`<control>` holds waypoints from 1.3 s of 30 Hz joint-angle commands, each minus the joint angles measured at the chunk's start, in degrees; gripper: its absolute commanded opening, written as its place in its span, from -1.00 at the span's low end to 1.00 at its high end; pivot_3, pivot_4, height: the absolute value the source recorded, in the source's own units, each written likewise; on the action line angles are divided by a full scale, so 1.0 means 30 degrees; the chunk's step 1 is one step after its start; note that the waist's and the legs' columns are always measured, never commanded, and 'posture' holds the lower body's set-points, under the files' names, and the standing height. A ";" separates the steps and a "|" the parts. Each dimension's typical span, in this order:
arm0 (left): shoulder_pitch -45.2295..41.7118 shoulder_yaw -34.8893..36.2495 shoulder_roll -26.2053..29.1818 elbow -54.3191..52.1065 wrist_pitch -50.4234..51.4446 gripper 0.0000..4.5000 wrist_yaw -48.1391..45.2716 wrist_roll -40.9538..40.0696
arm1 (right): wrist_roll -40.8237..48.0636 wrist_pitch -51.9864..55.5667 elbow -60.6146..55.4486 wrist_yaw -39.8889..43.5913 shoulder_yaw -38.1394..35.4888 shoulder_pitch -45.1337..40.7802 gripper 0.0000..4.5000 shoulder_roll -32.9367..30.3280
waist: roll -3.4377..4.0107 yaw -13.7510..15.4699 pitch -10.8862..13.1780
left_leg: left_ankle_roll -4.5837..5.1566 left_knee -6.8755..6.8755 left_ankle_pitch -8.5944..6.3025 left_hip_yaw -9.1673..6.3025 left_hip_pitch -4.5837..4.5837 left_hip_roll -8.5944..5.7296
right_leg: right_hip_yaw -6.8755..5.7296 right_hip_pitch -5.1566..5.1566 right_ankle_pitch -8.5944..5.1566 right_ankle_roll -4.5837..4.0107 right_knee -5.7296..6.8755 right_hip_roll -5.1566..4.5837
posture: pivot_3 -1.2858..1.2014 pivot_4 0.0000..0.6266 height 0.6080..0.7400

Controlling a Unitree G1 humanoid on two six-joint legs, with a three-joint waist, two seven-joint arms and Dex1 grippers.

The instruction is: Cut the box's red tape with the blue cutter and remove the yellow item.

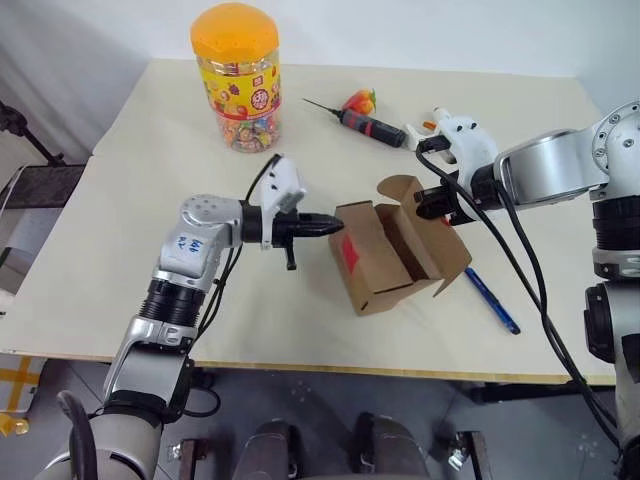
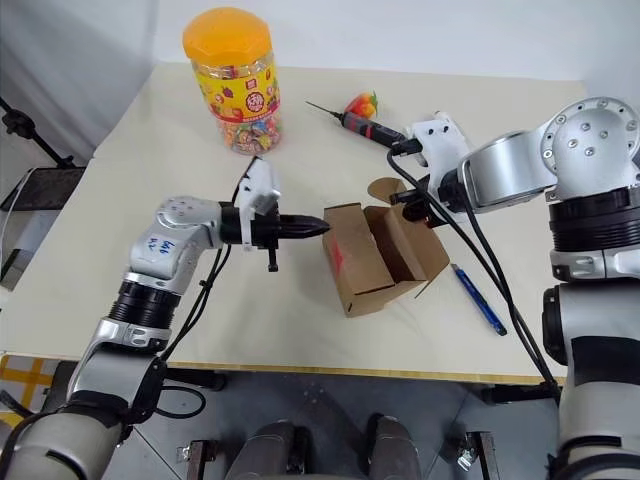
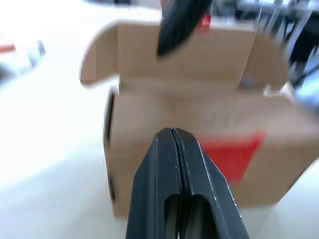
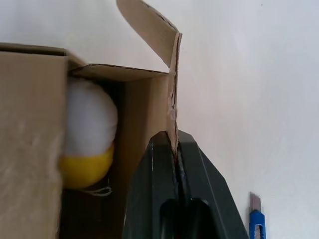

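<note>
Box (image 1: 392,255) bears red tape (image 1: 350,252) but no readable writing

A pale cream table (image 1: 150,250) stood against a plain white wall (image 1: 420,30). Below its near edge lay a grey floor (image 1: 330,400), evenly lit.

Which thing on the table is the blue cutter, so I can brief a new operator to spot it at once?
Start at the open brown box in the middle of the pale table. Just off its open flaps, near the table's front edge on the robot's right, lies the blue cutter, flat and alone. It is slim, pen-like and mostly blue, unlike the black-and-red needle-tipped tool lying far back near the orange-lidded jar.
</note>
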 commanded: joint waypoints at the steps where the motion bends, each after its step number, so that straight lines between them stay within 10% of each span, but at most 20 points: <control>1: -0.1004 -0.0331 -0.0306 -0.0679 -0.0363 -1.00 -0.0468 -0.0331 | 0.2764 -0.1415 -0.1071 -0.2013 -0.0047 0.0349 -0.99 0.0025 | -0.0002 0.0052 0.0001 | 0.0000 0.0002 0.0000 -0.0007 -0.0002 -0.0001 | -0.0006 0.0001 0.0000 0.0000 0.0004 0.0000 | 0.03 -0.52 1.00; 39: 0.1639 -0.3580 0.2952 -0.1845 -0.2448 -1.00 -0.2305 0.3533 | 0.5946 -0.5797 -0.2874 -0.4124 -0.0816 0.6118 -0.99 -0.1871 | -0.0005 0.0154 0.0003 | 0.0037 0.0167 -0.0016 -0.0049 -0.0150 0.0007 | -0.0025 -0.0030 0.0004 0.0008 0.0000 0.0010 | 0.03 -0.52 1.00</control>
